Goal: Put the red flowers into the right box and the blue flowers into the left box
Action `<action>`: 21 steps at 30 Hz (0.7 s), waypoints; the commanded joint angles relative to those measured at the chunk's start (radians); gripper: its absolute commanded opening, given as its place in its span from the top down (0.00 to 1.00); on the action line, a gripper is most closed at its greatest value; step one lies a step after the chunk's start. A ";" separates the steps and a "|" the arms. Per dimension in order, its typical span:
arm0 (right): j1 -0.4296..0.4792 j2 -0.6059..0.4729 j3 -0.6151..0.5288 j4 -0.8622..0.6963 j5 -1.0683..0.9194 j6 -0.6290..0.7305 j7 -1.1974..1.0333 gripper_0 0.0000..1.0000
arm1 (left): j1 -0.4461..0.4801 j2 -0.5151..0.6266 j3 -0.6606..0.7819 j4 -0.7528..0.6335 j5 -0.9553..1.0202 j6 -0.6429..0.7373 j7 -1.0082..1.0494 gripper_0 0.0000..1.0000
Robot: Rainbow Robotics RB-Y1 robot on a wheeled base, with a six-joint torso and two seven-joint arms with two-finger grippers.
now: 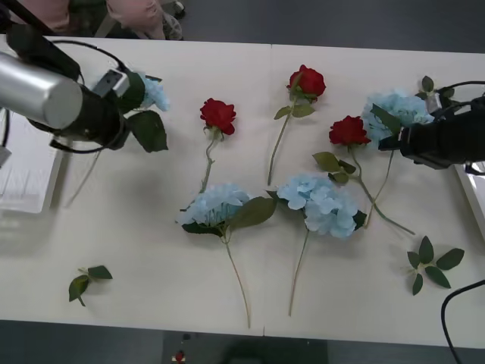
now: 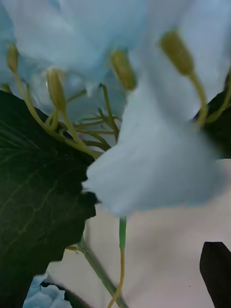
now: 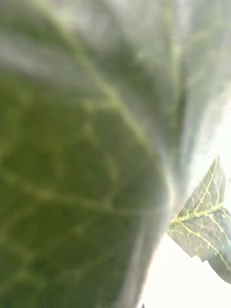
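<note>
Far left on the bench point(image 1: 151, 250): shallow white plastic left box point(image 1: 26, 178), rim just showing at the edge. Just right of it and farther back: left tool point(image 1: 130, 91), right up against the first fluffy pale-blue hydrangea point(image 1: 154, 92). Cannot tell whether apart or clamped, with a big green leaf point(image 3: 86, 159) pressed close to the wrist camera. Lies nearest the left box of all the blue flowers, so a short carry leftward seems to be what is wanted.

Mid-bench, untouched: three deep-red roses on thin green stems point(image 1: 218, 115) point(image 1: 307, 81) point(image 1: 349, 130), stems running near-to-far. Nearer: two more pale-blue hydrangeas point(image 1: 216, 205) point(image 1: 322, 201), long stems pointing toward the near edge.

Right: right tool point(image 1: 386, 140), reaching leftward into the fourth pale-blue hydrangea point(image 1: 398, 106). Stands apart, judging by one black finger point(image 2: 215, 272) out at the corner. Has the bloom just beside and farther back, the stem trailing toward the near side. Belongs in the left box, well apart across the whole bench. Shallow white right box point(image 1: 471, 193) sits just beside this arm at the right edge, third rose close by on the tool's left.
</note>
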State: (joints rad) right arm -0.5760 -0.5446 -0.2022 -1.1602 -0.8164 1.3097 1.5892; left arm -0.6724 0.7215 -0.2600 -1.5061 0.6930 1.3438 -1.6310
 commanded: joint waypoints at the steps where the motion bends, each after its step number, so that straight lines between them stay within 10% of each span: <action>1: -0.008 0.038 -0.016 -0.023 0.083 -0.013 -0.092 0.00 | -0.024 0.142 0.136 -0.137 0.077 0.175 0.025 1.00; 12: -0.008 0.089 -0.003 -0.023 0.210 -0.023 -0.130 0.00 | 0.109 0.263 0.358 -0.134 -0.036 0.282 -0.020 1.00; 13: -0.008 0.091 0.004 -0.023 0.212 -0.026 -0.132 0.10 | 0.135 0.273 0.369 -0.134 -0.053 0.255 -0.024 1.00; 15: -0.008 0.089 0.020 -0.023 0.213 -0.035 -0.133 0.72 | 0.174 0.285 0.370 -0.131 -0.107 0.213 -0.027 1.00; 17: -0.008 0.089 0.021 -0.023 0.213 -0.044 -0.135 0.99 | 0.201 0.288 0.372 -0.118 -0.151 0.169 -0.030 1.00; 21: -0.008 0.091 0.029 -0.023 0.215 -0.053 -0.135 1.00 | 0.224 0.289 0.370 -0.042 -0.187 0.066 -0.033 1.00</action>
State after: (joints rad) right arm -0.5751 -0.4490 -0.1660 -1.1599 -0.6108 1.2669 1.4862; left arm -0.4346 0.9775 0.1186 -1.5966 0.5203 1.4683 -1.6317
